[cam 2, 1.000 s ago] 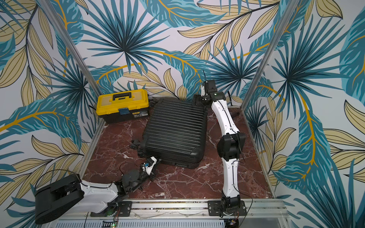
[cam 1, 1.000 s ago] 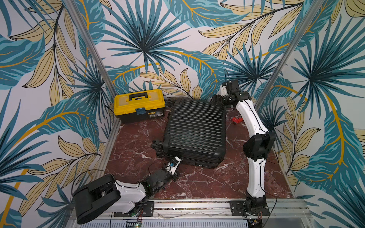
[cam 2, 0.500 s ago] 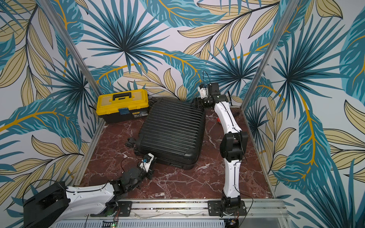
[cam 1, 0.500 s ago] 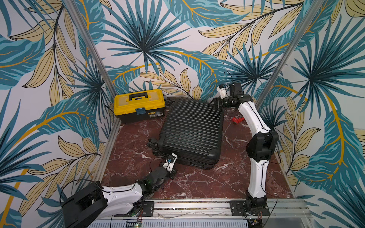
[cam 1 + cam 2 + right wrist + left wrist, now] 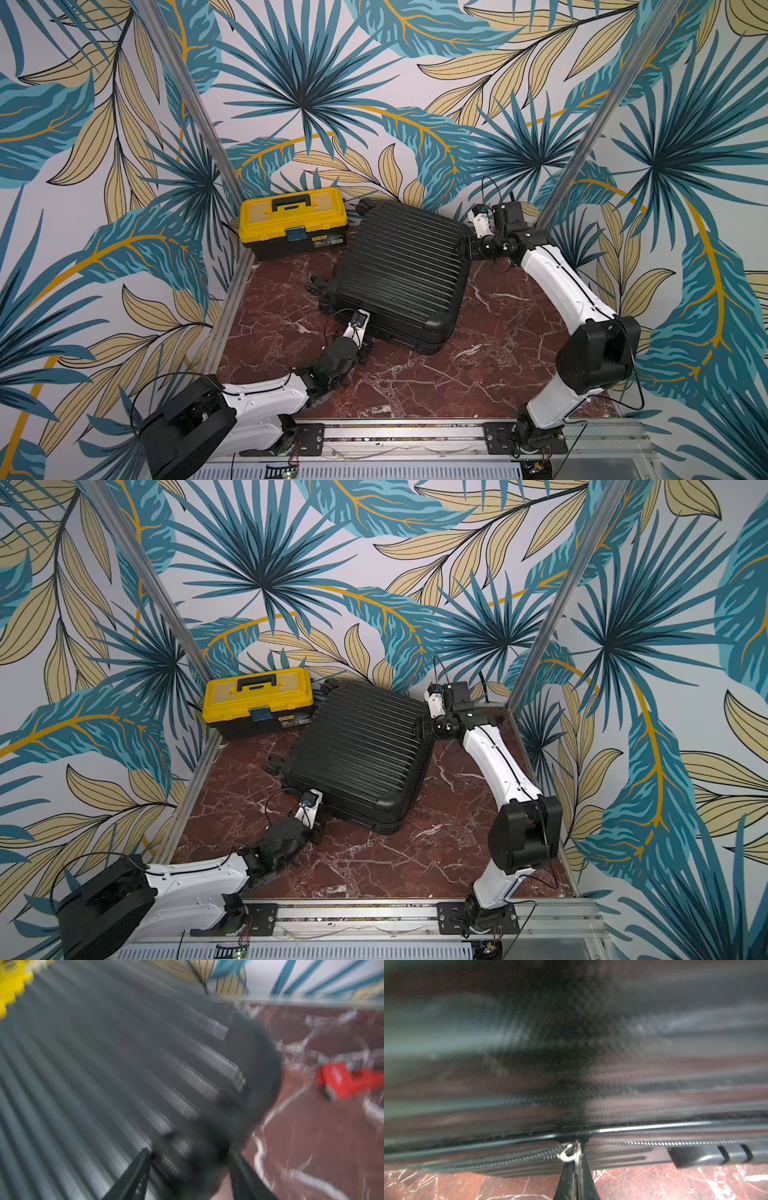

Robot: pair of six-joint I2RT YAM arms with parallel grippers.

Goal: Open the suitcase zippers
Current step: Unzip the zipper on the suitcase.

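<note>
The table (image 5: 415, 382) is dark red stone with white lines in it, and leafy walls (image 5: 374, 83) stand around it. The suitcase (image 5: 399, 270) is the biggest thing on it. It is black with ridges. It lies flat and shut at the back middle of the table, turned a bit crooked. Both top views show all of it (image 5: 361, 746). The yellow and black toolbox (image 5: 293, 220) sits in the back left corner, just beside the suitcase.

In a top view the right tool (image 5: 467, 249) is at the far right corner of the suitcase. The right wrist view is blurry. It shows the right tool (image 5: 189, 1150) with its two fingers (image 5: 135, 1174) apart and the round corner between them. You cannot tell if they touch it. Only this view shows a red wrench (image 5: 345, 1082) lying on the table near that corner.

Small black wheels (image 5: 316, 286) stick out of the suitcase on the side toward the left wall.

The left tool (image 5: 365, 338) is at the near edge of the suitcase, low by the table. From above you cannot see what it holds. The left wrist view shows it. The left tool (image 5: 577, 1159) is pinched tight on the small silver zipper pull (image 5: 569, 1152). The zipper (image 5: 675, 1143) is a thin line of teeth along the side of the suitcase, on both sides of the pull.
</note>
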